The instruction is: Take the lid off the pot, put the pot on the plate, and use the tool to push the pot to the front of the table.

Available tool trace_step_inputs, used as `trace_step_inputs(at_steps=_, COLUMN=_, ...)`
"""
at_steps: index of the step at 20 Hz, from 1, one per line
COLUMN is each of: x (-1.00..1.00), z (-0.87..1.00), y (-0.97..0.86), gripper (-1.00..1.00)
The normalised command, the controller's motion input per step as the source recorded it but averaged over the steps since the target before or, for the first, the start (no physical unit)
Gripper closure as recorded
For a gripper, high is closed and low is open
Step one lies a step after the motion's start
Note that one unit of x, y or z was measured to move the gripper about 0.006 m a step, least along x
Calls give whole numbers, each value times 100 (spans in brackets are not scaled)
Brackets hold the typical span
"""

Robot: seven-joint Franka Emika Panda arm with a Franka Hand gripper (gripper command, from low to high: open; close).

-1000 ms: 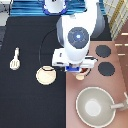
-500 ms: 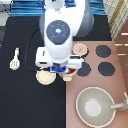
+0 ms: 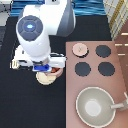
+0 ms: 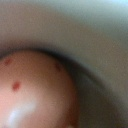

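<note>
You have the gripper high over the plate, left of centre in the exterior view, with the arm's white body covering most of what sits beneath it. Only the plate's lower rim shows on the black table, and a sliver of pale pink with a reddish inside, the pot, peeks out just right of the blue block. The gripper is clenched. The lid lies on the pinkish-brown stove panel, at its upper left corner (beside the black burners). The large grey-beige sink sits at the lower right. The wrist view shows a pink rounded surface with red spots against a cream rim.
</note>
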Motion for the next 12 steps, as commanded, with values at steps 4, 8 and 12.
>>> trace_step_inputs(at_steps=4, x=-84, z=-71, y=-41, gripper=100)
trace_step_inputs(at_steps=8, x=-56, z=-64, y=-43, gripper=100)
trace_step_inputs(at_steps=12, x=-45, z=-60, y=-45, gripper=100)
